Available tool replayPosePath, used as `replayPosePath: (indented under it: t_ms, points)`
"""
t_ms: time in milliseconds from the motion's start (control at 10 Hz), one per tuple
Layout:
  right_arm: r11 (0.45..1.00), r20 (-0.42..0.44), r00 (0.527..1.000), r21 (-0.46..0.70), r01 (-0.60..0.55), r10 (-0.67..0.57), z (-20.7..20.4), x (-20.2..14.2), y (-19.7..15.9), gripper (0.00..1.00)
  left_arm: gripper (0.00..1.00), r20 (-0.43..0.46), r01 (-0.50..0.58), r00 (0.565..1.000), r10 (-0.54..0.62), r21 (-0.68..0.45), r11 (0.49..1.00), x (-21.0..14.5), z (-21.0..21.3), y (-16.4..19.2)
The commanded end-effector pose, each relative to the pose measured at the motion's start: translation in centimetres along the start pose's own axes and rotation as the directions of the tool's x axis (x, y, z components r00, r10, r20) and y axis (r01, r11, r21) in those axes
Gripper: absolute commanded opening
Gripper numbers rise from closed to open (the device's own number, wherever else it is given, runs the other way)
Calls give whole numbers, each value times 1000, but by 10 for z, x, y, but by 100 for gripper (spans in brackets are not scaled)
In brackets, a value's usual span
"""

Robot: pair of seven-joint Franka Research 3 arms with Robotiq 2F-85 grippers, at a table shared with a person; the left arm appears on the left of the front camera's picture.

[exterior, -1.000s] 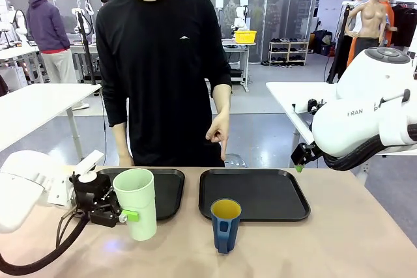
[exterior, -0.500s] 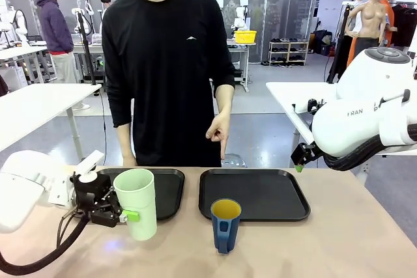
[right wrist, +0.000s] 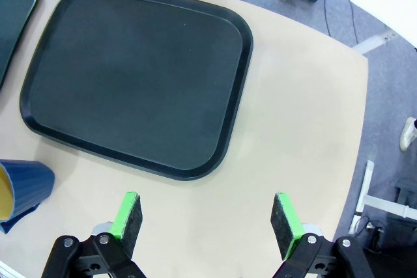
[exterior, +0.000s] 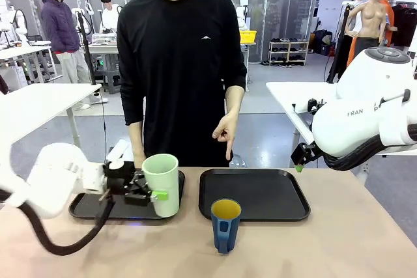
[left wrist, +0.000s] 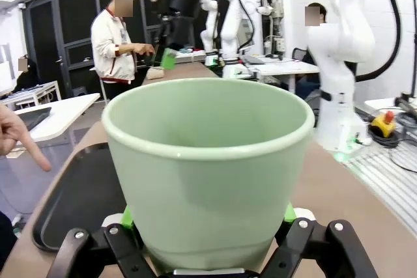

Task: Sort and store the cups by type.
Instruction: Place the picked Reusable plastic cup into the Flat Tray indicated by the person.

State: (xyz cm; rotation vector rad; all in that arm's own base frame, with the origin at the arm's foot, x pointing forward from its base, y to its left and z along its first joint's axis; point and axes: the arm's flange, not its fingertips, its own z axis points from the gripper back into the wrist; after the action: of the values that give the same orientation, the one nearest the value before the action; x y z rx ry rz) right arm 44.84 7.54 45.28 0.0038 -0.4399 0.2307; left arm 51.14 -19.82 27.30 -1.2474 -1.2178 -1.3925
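Note:
My left gripper (exterior: 151, 194) is shut on the tall mint-green tumbler (exterior: 162, 183), held upright at the front right corner of the left black tray (exterior: 98, 207). In the left wrist view the tumbler (left wrist: 208, 167) sits between my green pads (left wrist: 126, 217). The dark blue mug (exterior: 225, 225) with a yellow inside stands on the table in front of the right black tray (exterior: 260, 194). My right gripper (right wrist: 208, 221) hangs open above the table near that tray (right wrist: 137, 83), with the mug (right wrist: 21, 187) at the picture's lower left.
A person in black stands at the far side, one hand (exterior: 226, 132) pointing a finger down toward the right tray's far left corner. My right arm (exterior: 365, 118) is raised at the table's right edge. Bare tabletop (right wrist: 293, 128) lies to the right of the tray.
My left arm has carried the tumbler away from the front edge and to the right, onto the left tray's corner. The person has shifted right. The right arm is still.

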Motion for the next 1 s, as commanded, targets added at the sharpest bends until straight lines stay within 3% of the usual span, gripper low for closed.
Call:
replayPosePath:
  t_ms: [0, 500, 900]
  points:
    - [1000, 1, 1000, 0, 3, -3, 0, 0, -1, 100, 87, 20, 8, 1000, -9, 32, 999, -10, -28, 31]
    - [1000, 1, 1000, 0, 3, -3, 0, 0, -1, 100, 87, 5, 28, 1000, -29, 93, 995, -16, -102, 70]
    - [1000, 1, 1000, 0, 3, -3, 0, 0, -1, 100, 87, 14, 45, 999, -48, 144, 989, -16, -122, 84]
